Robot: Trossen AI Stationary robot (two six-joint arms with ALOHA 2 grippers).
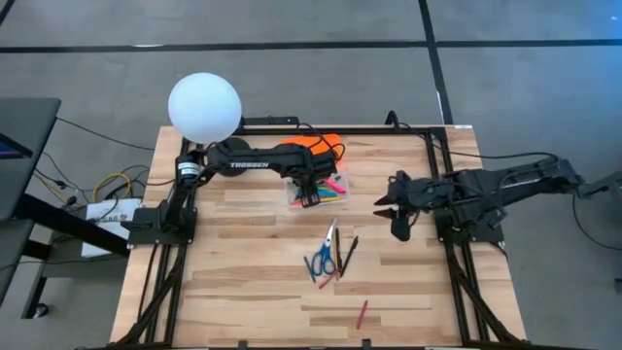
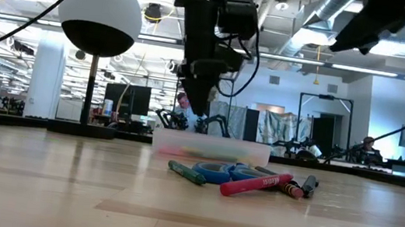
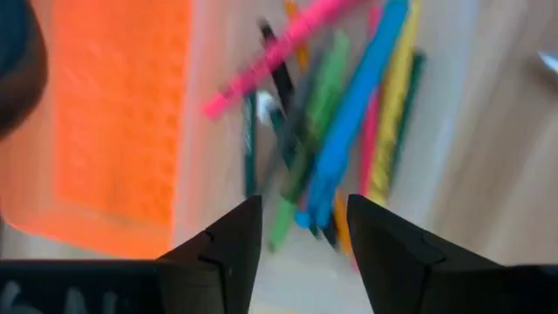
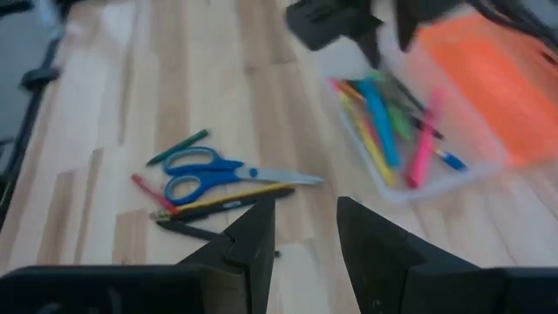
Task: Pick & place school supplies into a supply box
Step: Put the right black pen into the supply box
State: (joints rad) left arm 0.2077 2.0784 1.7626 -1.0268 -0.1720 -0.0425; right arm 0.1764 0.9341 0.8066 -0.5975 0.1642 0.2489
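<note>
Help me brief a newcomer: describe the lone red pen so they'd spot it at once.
On the wooden table, look past the cluster around the blue-handled scissors toward the edge farthest from the white globe lamp. The red pen lies there alone, touching nothing.

Hidden, cropped and blurred parts

In the high view, part of the supply box (image 1: 330, 191) and most of its orange lid (image 1: 328, 143) are covered by the left arm (image 1: 262, 158), but the left gripper's fingers can be made out. In the left wrist view, the pens (image 3: 340, 131) in the box are smeared by blur, and the lid is cut off at the picture's edge. In the low view, the box's contents are seen only as a faint haze of colour, and the scissors (image 2: 222, 171) are partly hidden behind a red marker (image 2: 260, 185). The right arm (image 2: 379, 23) is cropped there, so its gripper is only partly seen.
</note>
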